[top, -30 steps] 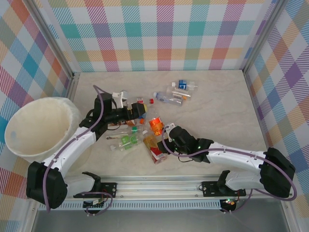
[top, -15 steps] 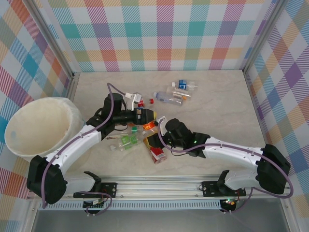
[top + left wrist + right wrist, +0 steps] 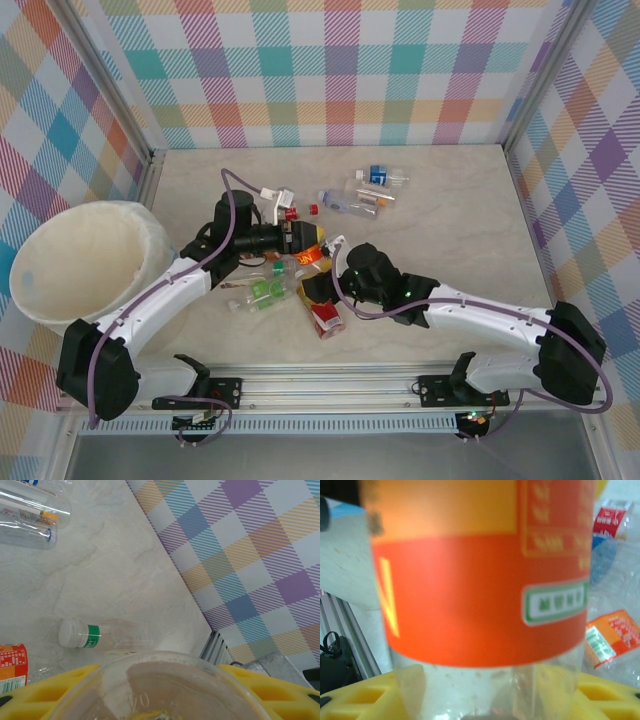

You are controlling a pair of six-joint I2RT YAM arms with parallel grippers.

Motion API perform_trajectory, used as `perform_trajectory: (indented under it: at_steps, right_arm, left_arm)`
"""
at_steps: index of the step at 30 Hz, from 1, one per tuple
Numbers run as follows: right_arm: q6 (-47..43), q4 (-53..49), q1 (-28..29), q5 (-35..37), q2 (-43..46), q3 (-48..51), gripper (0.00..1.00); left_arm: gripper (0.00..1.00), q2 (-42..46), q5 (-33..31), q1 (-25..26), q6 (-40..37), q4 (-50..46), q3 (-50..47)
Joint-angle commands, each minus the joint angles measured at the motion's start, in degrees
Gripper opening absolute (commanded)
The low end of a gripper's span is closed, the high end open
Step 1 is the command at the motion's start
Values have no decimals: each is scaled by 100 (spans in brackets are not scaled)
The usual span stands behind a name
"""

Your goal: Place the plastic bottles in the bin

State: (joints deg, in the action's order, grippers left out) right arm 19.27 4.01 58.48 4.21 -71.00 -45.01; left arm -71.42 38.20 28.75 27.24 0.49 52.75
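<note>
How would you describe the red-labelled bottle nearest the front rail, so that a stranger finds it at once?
Start at the large round cream-white plastic bin on the left, then move right to the heap of small clear plastic bottles mid-table. The red-labelled bottle lies at the heap's near edge, closest to the metal rail; its neighbours' labels are green or orange-brown.

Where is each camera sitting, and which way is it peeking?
Top external: high behind the robot, looking down on the table, bin, plastic bottles, left arm and right arm.
Left wrist: on the left arm, facing across the table toward the checked wall; yellow fingers flank a clear bottle.
Right wrist: on the right arm, close on an orange-labelled bottle between yellow fingers.
Shared: top and left wrist both show table and checked wall.
</note>
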Motion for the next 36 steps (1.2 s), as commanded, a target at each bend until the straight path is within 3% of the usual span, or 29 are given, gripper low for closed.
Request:
perform_trajectory:
  at_steps: [1, 11, 18, 22, 24, 29, 36]
  right_arm:
    - [-153, 158, 8, 20, 263, -186, 73]
    - [-302, -351, -11, 1043, 687, -142, 99]
    - [190, -268, -73, 2274, 789, 263, 100]
    - [795, -541, -91, 3019, 713, 372, 100]
    - [991, -560, -118, 3134, 695, 451, 100]
    - [1154, -470, -188, 3161, 623, 560, 100]
    - [955, 434, -214, 3116, 664, 936, 100]
  left_arm:
    - [46, 92, 38, 19, 26, 68, -10]
    - [38, 688, -1938, -105, -357, -738, 155]
    - [36, 1230, -3134, -158, -816, -1388, 621]
    - [34, 1311, -3962, -168, -1127, -2447, 1334]
    - [34, 1311, -4525, -175, -1301, -2960, 1746]
    - [32, 1390, -4880, -177, -2082, -3501, 2541]
    - [25, 1363, -6621, -243, -2803, -4098, 3594]
